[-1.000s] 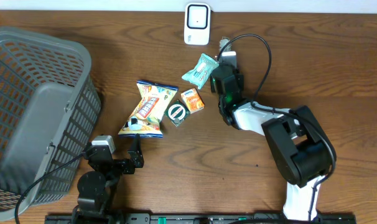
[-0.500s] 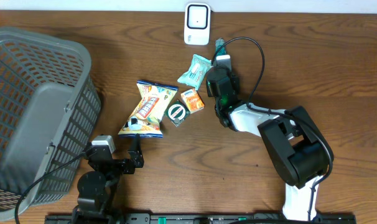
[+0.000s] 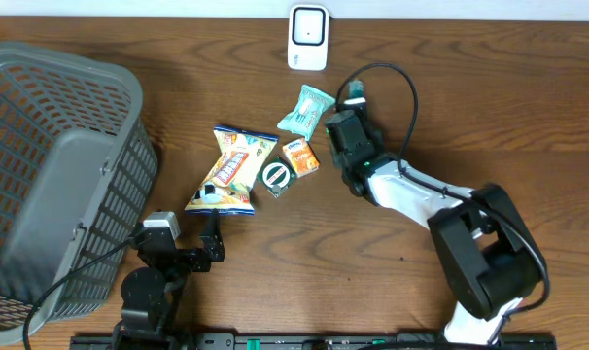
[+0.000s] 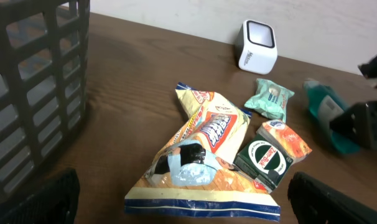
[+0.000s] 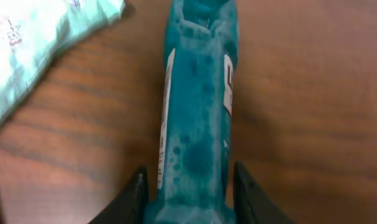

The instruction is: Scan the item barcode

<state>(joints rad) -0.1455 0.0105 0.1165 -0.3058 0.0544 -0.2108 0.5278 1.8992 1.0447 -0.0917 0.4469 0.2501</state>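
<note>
A teal bottle with a white label lies lengthwise between my right gripper's fingers, which are shut on its lower end just above the wooden table. From overhead only its teal tip sticks out past the right gripper, below and to the right of the white scanner. The left wrist view shows the bottle at the right and the scanner at the back. My left gripper stands wide open near the table's front, with the bottom edge of a chip bag just beyond its fingers.
A mint green packet lies just left of the right gripper. An orange box, a green-and-black box and the chip bag sit mid-table. A grey mesh basket fills the left side.
My right gripper closed on the teal bottle and moved toward the table's front; the right arm's elbow swung outward to the right. The left arm stayed still.
</note>
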